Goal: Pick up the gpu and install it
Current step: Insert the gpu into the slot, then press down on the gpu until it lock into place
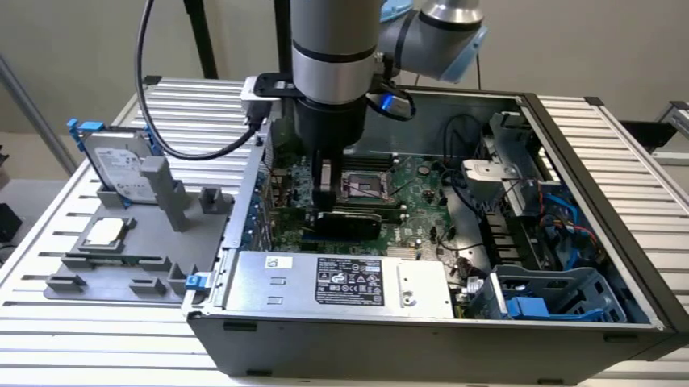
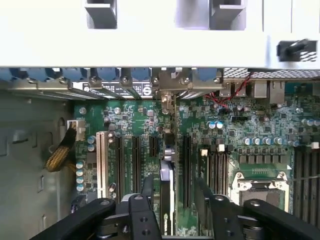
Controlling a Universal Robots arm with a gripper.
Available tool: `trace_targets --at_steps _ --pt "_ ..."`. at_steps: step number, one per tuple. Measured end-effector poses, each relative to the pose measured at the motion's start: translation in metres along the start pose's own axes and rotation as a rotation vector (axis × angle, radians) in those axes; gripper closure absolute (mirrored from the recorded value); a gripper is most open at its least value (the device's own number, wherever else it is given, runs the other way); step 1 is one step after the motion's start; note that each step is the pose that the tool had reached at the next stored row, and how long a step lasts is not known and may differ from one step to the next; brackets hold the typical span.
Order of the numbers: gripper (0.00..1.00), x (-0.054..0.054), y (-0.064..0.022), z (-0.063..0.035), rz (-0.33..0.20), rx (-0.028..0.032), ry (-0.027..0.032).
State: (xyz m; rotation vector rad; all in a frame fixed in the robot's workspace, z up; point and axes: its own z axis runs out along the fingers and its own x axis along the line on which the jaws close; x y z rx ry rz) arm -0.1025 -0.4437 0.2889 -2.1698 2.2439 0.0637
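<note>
Your exterior view sits high, off the arm, looking down into the open computer case (image 1: 560, 322). Your wrist view looks straight down past the gripper (image 2: 172, 200), close over the motherboard (image 2: 240, 125). Both views share that motherboard (image 1: 415, 189).

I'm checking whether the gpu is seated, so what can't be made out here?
- Exterior view: gpu contact with the motherboard hidden behind the card and arm.
- Wrist view: gpu seen edge-on, its lower edge hidden; gripper fingers cut off by the frame edge.

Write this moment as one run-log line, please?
gripper: shut on gpu | gpu: edge-on, over motherboard slots | place: inside computer case
</note>
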Motion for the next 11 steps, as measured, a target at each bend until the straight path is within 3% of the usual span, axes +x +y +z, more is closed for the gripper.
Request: trace_targets --at_steps 3,11 --pt "1.0 -0.0004 0.0001 -0.0084 0.0 0.0 0.0" --pt "1.0 -0.0004 -0.0003 -0.0099 0.0 -0.0001 -0.0005"
